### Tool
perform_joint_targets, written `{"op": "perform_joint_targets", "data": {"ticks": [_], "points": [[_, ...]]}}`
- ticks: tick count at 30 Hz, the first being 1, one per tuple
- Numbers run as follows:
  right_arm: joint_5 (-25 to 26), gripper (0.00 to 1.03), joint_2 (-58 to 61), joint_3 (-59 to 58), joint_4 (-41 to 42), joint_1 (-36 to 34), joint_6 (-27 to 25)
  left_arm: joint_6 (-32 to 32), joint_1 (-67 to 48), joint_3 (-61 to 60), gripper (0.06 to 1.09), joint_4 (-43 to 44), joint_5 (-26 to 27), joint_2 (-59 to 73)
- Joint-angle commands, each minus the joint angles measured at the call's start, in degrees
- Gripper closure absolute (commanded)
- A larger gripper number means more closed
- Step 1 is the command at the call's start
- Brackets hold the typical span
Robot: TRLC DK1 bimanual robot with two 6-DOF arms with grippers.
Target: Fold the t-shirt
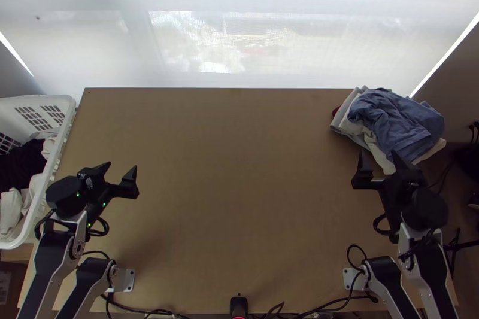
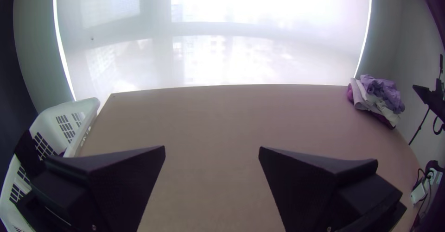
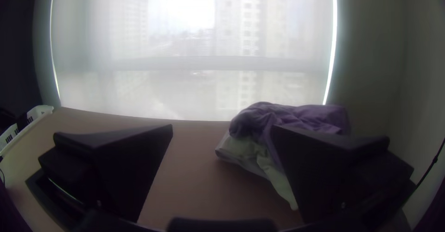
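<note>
Left hand: hanging over the left part of the tabletop, beside the basket; released, its two fingers standing wide apart.

Right hand: hanging at the right, by the near side of the clothes pile; also released, its fingers standing wide apart. In the top view one finger is overlapping the pile's near edge; cannot tell whether it is touching.

Pile: lying at the far right corner of the tabletop. A blue garment is resting on top, bunched and wrinkled; pale garments are lying layered beneath it, sticking out toward the left and the near side. Cannot tell which piece is the t-shirt, in the pile or in the basket.

White slatted basket: standing along the left edge, holding dark cloth and white cloth. Translucent blind: hanging beyond the far edge.
</note>
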Motion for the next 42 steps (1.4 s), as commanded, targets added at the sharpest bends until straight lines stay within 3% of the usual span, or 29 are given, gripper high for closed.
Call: {"op": "perform_joint_targets", "data": {"ticks": [1, 6, 8, 10, 13, 16, 18, 42], "points": [[3.0, 0.05, -28.2, -15.6, -3.4, 2.0, 1.3, 1.4, 0.6, -10.6, 0.1, 2.9, -1.7, -12.3], [3.2, 0.05, -27.9, -20.3, -1.1, -1.6, 4.1, -7.1, 2.9, -17.7, 0.1, 2.0, -1.8, -33.0], [3.3, 0.05, -27.9, -22.6, -1.4, -3.3, 6.4, -10.8, 3.4, -17.5, 0.1, 1.6, -1.7, -30.7], [3.2, 0.05, -27.9, -22.6, 0.1, -4.8, 7.2, -10.0, 3.4, -17.1, 0.1, 0.6, -1.8, -32.5], [3.2, 0.05, -27.8, -22.8, -1.1, -4.1, 13.0, -9.0, 3.5, -18.9, 0.1, 3.1, -1.8, -32.3], [3.2, 0.05, -27.9, -22.6, -8.5, -3.9, 17.2, -7.8, 3.5, -22.7, 0.1, 6.3, -1.7, -32.5], [3.3, 0.05, -27.8, -22.8, -8.6, -4.2, 18.1, -6.2, 3.6, -24.4, 0.1, 5.1, -1.8, -32.3], [3.3, 0.05, -27.8, -22.9, -8.7, -5.7, 18.1, -4.5, 3.6, -24.6, 0.1, 4.9, -1.8, -32.3]]}}
